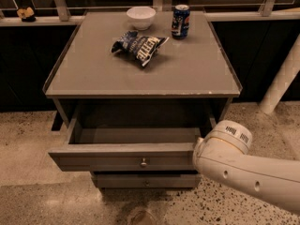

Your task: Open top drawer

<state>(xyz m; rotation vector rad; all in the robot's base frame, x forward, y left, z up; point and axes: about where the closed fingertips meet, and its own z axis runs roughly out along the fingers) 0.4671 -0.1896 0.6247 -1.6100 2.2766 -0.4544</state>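
Note:
The top drawer point(112, 161) is a wide grey front with a small round brass knob point(144, 162) at its centre. It stands pulled out from the grey cabinet point(140, 78), and its grey box interior point(136, 136) shows. My white arm point(225, 149) reaches in from the lower right and ends at the drawer's right front corner. My gripper is hidden behind the arm's rounded wrist at that corner. A narrower grey drawer front point(117, 181) with a like knob sits shut below.
On the cabinet top lie a white bowl point(141, 18), a blue can point(180, 21) and a dark chip bag point(138, 46). A white slanted post point(281, 78) stands at the right. A speckled floor point(28, 139) surrounds the cabinet.

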